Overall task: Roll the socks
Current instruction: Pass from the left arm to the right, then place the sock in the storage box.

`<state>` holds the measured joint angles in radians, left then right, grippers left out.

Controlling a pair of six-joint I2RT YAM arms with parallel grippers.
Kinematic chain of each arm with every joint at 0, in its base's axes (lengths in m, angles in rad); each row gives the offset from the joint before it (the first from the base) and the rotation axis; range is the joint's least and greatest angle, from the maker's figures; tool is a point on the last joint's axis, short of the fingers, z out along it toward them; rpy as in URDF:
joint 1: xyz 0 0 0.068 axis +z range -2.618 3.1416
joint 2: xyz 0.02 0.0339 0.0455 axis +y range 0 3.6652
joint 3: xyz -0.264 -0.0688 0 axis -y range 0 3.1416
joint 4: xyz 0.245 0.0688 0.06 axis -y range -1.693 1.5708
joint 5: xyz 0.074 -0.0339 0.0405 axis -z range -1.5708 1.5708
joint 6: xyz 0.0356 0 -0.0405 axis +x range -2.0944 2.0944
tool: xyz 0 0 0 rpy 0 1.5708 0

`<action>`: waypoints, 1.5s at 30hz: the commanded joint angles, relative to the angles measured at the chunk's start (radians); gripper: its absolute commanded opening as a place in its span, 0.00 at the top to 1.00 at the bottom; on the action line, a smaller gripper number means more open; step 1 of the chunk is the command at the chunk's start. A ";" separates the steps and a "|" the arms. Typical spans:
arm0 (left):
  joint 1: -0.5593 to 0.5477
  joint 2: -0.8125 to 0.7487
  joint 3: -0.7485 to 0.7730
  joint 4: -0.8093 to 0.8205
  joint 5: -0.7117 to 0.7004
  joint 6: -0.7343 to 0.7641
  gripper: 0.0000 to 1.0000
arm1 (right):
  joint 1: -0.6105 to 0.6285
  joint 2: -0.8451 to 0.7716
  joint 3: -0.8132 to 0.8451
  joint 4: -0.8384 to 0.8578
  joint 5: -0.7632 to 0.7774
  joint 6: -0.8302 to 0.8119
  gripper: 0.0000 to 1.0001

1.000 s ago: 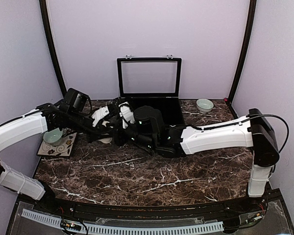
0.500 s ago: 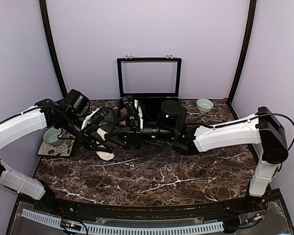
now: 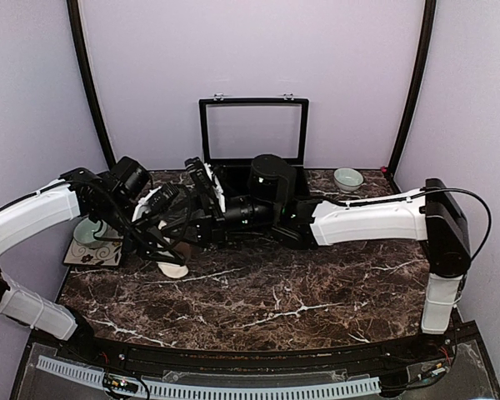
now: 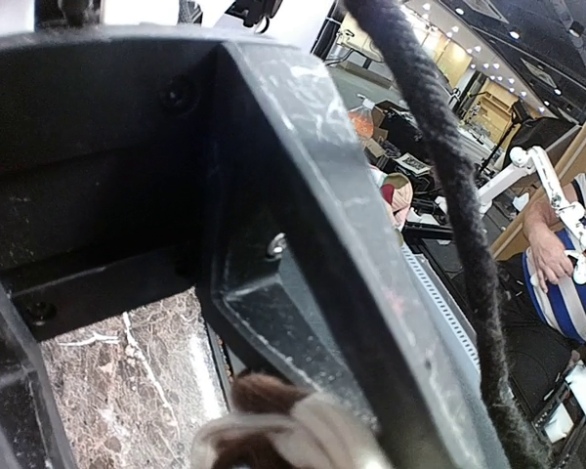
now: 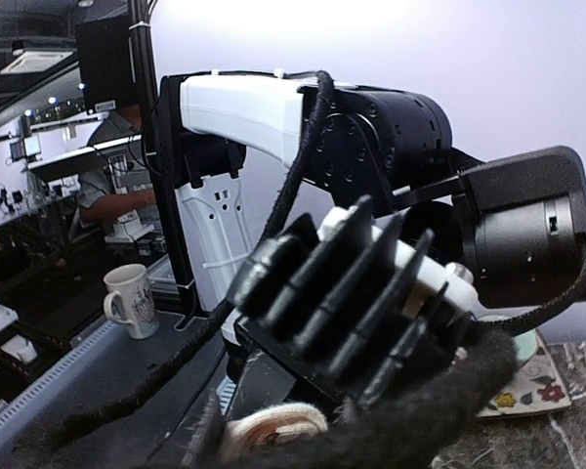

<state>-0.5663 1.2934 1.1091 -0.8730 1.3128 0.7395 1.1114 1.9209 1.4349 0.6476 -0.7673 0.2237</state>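
The cream-beige sock [image 3: 174, 267] with dark brown bands hangs as a pale lump under the two grippers at the table's left middle. It shows blurred at the bottom of the left wrist view [image 4: 278, 430] and as a cream roll low in the right wrist view [image 5: 273, 428]. My left gripper [image 3: 163, 247] is at the sock and appears shut on it. My right gripper [image 3: 189, 228] reaches in from the right, right against the left one; its jaws are hidden. The pink sock is out of view.
A black case [image 3: 252, 179] with its lid raised stands at the back centre. A small pale bowl [image 3: 347, 178] sits at the back right. A green bowl [image 3: 89, 232] rests on a patterned mat [image 3: 104, 252] at the left.
The right arm has swung its wrist further left and its elbow back toward the case. The left gripper and the cream sock have moved down toward the table's front left.
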 commanded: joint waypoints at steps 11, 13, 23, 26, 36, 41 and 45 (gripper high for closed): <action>-0.006 -0.001 0.024 0.080 -0.147 -0.095 0.62 | -0.012 -0.009 0.082 -0.488 0.055 -0.214 1.00; -0.005 0.006 0.000 0.153 -0.311 -0.155 0.37 | -0.040 -0.023 0.059 -0.451 0.106 -0.194 1.00; 0.230 0.097 -0.042 0.222 -0.693 -0.191 0.08 | -0.303 -0.058 -0.008 -0.300 0.498 -0.250 1.00; 0.305 0.158 -0.030 0.226 -0.691 -0.189 0.08 | -0.365 0.028 0.058 -0.297 0.607 -0.307 1.00; 0.355 0.306 -0.037 0.205 -0.636 -0.173 0.01 | -0.425 0.469 0.424 -0.148 0.825 -0.584 1.00; 0.362 0.342 -0.025 0.176 -0.593 -0.157 0.01 | -0.438 0.654 0.602 -0.043 0.891 -0.656 1.00; 0.368 0.357 -0.019 0.153 -0.580 -0.140 0.01 | -0.460 0.729 0.704 -0.025 0.863 -0.623 1.00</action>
<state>-0.2092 1.6432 1.0653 -0.6636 0.6907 0.5694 0.6796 2.6232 2.0384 0.5304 0.0685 -0.3847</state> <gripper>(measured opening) 0.989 0.028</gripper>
